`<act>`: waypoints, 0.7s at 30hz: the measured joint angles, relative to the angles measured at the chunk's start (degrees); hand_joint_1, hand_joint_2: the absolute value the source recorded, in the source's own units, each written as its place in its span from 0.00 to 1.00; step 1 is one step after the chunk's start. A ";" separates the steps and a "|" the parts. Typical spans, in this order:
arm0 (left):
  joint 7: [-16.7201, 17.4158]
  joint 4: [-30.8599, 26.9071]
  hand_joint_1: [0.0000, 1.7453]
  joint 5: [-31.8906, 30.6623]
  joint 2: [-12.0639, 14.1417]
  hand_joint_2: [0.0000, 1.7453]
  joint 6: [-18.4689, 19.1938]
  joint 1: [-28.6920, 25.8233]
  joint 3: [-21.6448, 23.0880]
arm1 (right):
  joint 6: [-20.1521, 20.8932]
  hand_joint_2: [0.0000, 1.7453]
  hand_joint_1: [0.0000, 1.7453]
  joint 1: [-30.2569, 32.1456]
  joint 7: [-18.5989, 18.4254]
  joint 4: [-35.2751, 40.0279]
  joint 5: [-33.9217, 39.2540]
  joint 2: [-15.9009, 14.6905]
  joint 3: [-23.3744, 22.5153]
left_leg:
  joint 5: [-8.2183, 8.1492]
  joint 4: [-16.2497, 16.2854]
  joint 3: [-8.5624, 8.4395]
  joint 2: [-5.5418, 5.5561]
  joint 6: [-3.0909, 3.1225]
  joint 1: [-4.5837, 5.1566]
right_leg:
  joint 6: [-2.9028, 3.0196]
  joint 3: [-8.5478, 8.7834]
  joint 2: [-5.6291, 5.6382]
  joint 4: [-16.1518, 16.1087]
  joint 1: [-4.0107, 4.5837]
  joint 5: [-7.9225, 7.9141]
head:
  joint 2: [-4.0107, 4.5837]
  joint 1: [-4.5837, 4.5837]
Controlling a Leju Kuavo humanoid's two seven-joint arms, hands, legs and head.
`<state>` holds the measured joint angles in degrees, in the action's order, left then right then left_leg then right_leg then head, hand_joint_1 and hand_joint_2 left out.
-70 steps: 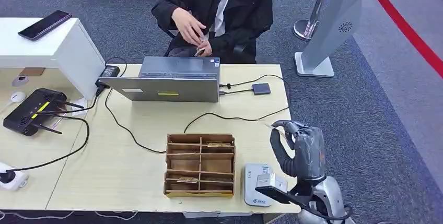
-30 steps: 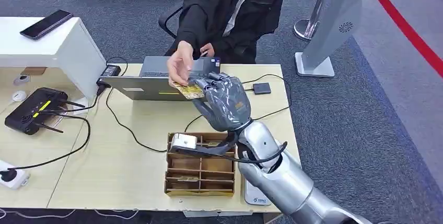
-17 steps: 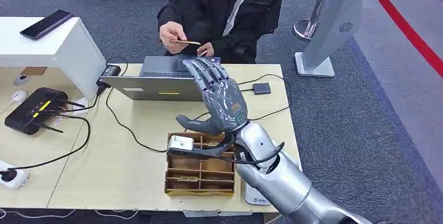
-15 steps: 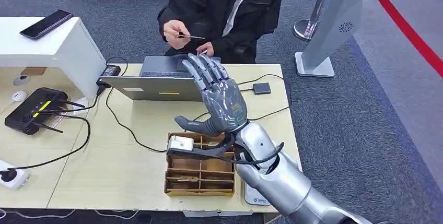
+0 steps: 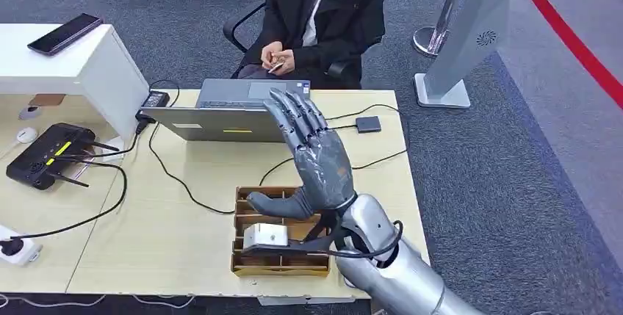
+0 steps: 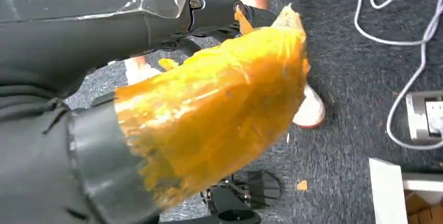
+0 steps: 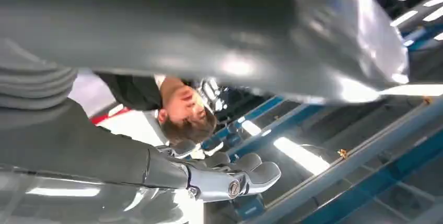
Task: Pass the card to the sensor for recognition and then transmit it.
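Presently raised above the tray (image 5: 242,199), right hand (image 5: 316,157) spread, fingers apart, empty. Card (image 5: 277,64) with person (image 5: 323,6). Risk: lowering carelessly, snagging cable (image 5: 323,164).

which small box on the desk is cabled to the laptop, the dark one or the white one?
The dark box, right of the laptop at the far side of the desk; a cable joins them. The white box sits right of the cardboard organizer, below the robot forearm.

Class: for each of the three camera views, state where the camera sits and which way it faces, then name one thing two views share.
Head view: high on the robot, facing down at the table; right robot hand raised, open.
Left wrist view: behind the left robot hand, facing down at carpet.
Right wrist view: behind the right robot hand's fingers, facing up at ceiling lights.
Shared: the person, head and right wrist.
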<state>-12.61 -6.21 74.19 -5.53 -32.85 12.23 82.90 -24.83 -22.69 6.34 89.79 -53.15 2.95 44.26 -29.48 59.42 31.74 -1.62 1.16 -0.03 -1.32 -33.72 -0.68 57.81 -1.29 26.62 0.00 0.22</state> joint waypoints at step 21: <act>-6.97 0.00 0.00 8.17 1.51 0.00 -3.82 -0.51 -7.96 | -3.28 0.00 0.00 15.10 13.09 6.88 21.87 -4.26 -2.65 | 0.00 0.00 0.00 -0.03 0.00 0.00 | 0.00 -0.02 0.02 -0.01 0.00 0.00 | 0.00 0.00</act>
<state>-19.58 -6.21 82.36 -4.02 -36.68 11.72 74.95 -28.11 -7.59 19.43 96.67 -31.28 -1.31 41.61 -29.48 59.41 31.74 -1.65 1.16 -0.03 -1.32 -33.73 -0.67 57.80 -1.29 26.62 0.00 0.22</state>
